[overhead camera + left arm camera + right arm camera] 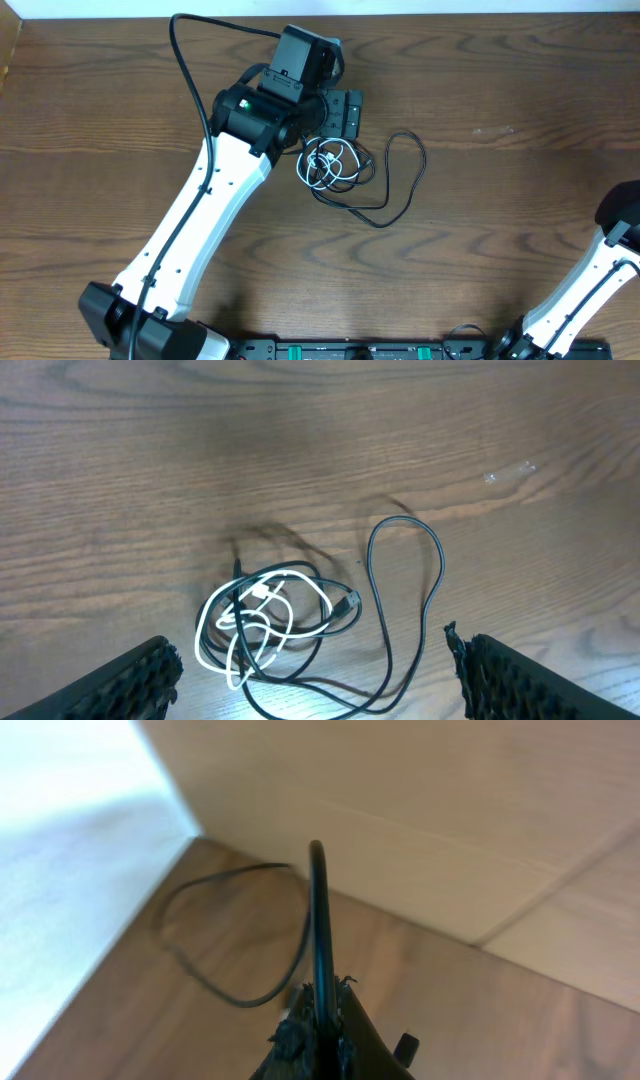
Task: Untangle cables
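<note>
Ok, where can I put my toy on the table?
Bare wood lies between the black cable and the right arm, and left of the left arm. It's crowded in the middle, where the white cable tangles with it by the left gripper.

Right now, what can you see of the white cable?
A thin, glossy white cable, bunched in several small overlapping loops, lying flat on the wooden table. The black cable runs through and around the loops, touching it; the two are tangled. Its ends are hard to pick out. The open left gripper hangs above, not touching.
</note>
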Controlling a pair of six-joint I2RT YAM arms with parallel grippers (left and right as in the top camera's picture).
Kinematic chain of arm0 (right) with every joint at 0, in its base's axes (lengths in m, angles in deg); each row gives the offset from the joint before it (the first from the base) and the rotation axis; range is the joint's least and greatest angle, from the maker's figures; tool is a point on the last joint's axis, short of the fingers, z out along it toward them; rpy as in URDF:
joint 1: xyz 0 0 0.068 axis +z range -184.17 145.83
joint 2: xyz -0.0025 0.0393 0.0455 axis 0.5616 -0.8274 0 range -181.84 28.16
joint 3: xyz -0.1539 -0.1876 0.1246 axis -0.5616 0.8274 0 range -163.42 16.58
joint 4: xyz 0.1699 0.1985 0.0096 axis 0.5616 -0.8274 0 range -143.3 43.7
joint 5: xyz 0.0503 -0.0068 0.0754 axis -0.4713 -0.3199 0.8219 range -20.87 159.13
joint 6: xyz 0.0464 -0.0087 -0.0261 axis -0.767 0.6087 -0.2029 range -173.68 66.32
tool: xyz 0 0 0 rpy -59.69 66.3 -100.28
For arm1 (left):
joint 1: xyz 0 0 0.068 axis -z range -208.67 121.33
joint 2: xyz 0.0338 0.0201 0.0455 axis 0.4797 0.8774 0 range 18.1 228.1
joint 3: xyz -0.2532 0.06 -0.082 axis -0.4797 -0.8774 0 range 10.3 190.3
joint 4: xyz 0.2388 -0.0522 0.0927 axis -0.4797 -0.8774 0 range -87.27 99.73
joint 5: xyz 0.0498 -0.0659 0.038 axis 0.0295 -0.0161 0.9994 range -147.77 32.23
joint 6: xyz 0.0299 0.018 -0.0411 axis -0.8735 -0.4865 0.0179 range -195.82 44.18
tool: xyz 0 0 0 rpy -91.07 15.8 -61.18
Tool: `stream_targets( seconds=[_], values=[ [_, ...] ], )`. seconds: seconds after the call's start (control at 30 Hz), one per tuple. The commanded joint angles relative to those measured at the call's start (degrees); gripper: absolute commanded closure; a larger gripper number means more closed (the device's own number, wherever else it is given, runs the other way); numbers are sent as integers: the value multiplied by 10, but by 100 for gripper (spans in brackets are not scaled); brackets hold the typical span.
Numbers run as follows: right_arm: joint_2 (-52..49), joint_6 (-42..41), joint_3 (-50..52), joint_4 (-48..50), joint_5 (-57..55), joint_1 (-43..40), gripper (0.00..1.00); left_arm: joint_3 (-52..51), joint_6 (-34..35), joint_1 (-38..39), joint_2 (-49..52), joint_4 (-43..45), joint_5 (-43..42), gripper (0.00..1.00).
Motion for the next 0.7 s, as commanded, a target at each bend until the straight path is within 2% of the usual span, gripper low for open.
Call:
stream_targets(
  seconds=[0.0,0.27,0.33,0.37,0.4,0.47,0.5,0.53,0.67],
  values=[
    [-4,-20,47,-1,-108,-1,98,2,-7,0,12,5,5,9],
    [-48,-47,157,-5,-133,-17,99,2,-7,0,18,12,5,9],
    [-59,-48,159,-12,-102,-26,94,2,-8,0,18,12,5,9],
    [-61,-46,159,-13,-76,-31,84,2,-8,0,18,13,5,9],
    [-61,-36,159,-11,-38,-36,64,2,-8,0,18,13,5,9],
    [-59,2,158,-1,41,-46,18,2,-7,0,18,13,5,9],
    [-57,19,157,1,76,-51,3,2,-7,0,18,13,5,9],
    [-54,36,153,1,111,-55,1,2,-8,0,18,13,5,9],
    [-40,76,127,-13,216,-62,1,2,-7,0,18,12,5,9]
  ],
)
